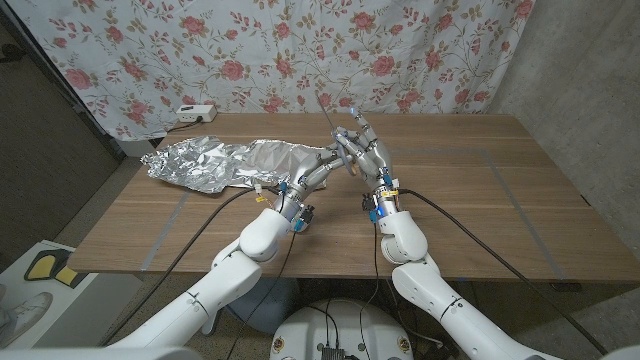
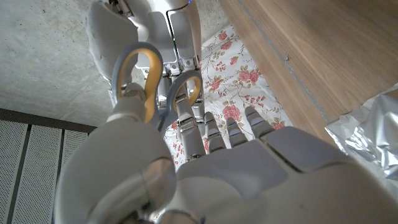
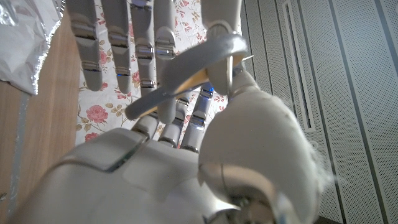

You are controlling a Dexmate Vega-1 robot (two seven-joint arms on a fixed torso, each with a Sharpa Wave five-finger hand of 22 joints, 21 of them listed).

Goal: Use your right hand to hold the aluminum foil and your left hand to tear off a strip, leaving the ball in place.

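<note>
A crumpled sheet of aluminum foil (image 1: 225, 165) lies on the wooden table (image 1: 480, 200), left of the middle. Both hands meet just right of its near end, above the table. Between them is a pair of scissors (image 1: 343, 140) with grey handles lined in yellow. In the left wrist view the left hand (image 2: 249, 174) has its thumb at one handle loop (image 2: 140, 71) and a finger at the other. In the right wrist view the right hand (image 3: 155, 168) has its thumb tip at a handle loop (image 3: 199, 65). Foil (image 2: 367, 137) shows beside the left hand. I see no ball.
A white power strip (image 1: 195, 112) sits at the table's far left edge, under the flowered curtain (image 1: 300, 50). The left hand (image 1: 322, 172) and right hand (image 1: 368, 152) stand close together. Bare wood spreads to the right of the hands and along the near edge.
</note>
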